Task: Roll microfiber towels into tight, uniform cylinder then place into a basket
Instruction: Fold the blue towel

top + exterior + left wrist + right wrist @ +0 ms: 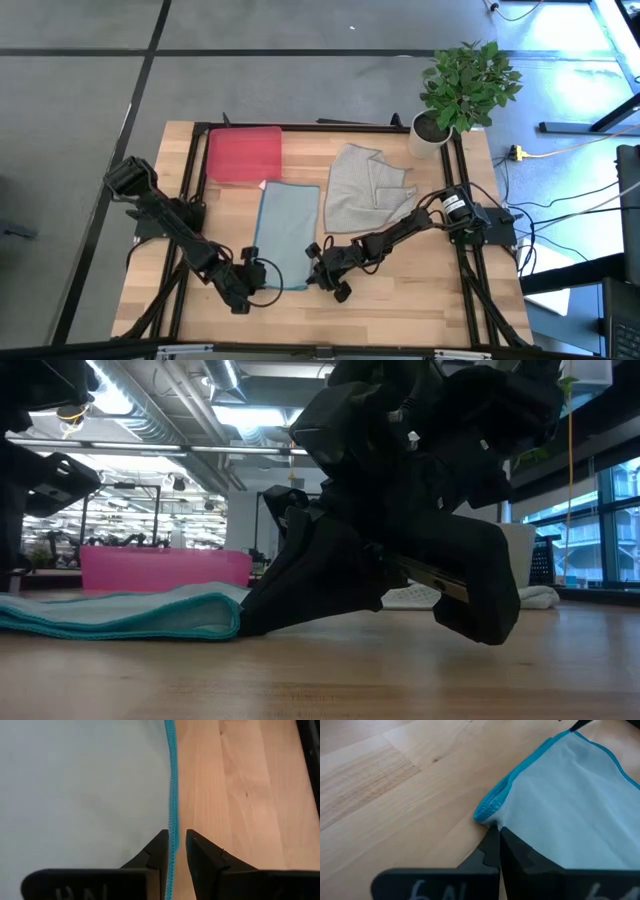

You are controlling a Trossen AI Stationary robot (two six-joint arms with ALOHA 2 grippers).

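Right gripper pinches the blue towel's hem, left still part open over it; grey towel beside.

You've got a pale blue towel w/ a brighter teal stitched hem, next to a light grey towel (plain, no print). The basket is red, reading pinkish in the low view, and the table is light wood grain w/ a black frame. Both arms are dark, nearly black; the plant is green in a white pot.
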